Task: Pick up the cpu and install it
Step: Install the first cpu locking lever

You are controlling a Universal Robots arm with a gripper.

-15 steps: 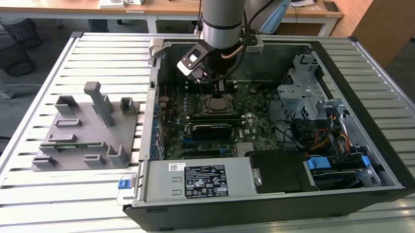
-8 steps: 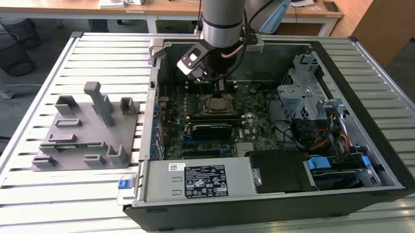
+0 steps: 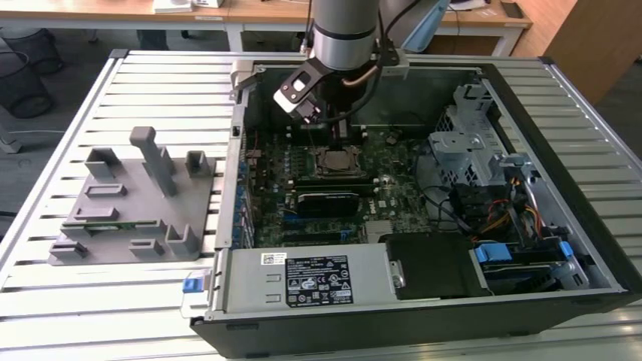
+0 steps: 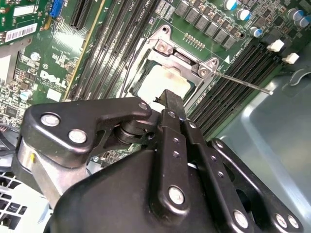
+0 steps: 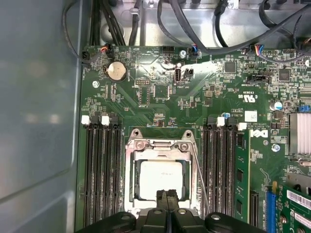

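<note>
Pincer (image 5: 167, 195) closed all the way, both fingers pressed flat against each other, nothing gripped between them. Hangs tip-down inside the open computer case (image 3: 401, 335), right over the socket, as seen in the exterior view too.

Directly beneath the tips, the cpu (image 5: 160, 175): small, flat and square, with a pale silvery top. In the second wrist view, a tan smudge along one edge of that top, just ahead of the fingertips (image 4: 171, 99). Lies seated in the socket, level, framed all round by the metal load plate (image 5: 160, 144). Cannot tell whether the tips touch the chip or stop just above it.

Just beside the pincer, a thin lever rod (image 5: 200, 179) running along the socket's flank; cannot tell whether latched. Flanking the pincer on both sides, rows of black memory slots (image 5: 102, 170). Farther out beyond the tips, the green motherboard (image 5: 160, 102) with a round coin battery (image 5: 116, 71).

Under the case, a table of pale metal slats (image 3: 161, 90). Well apart from the pincer, toward the exterior view's left, a grey holder with upright posts (image 3: 131, 210) standing on those slats. Behind the arm, wooden desks (image 3: 271, 11) and a black mesh bin (image 3: 20, 83) on a grey floor.
</note>
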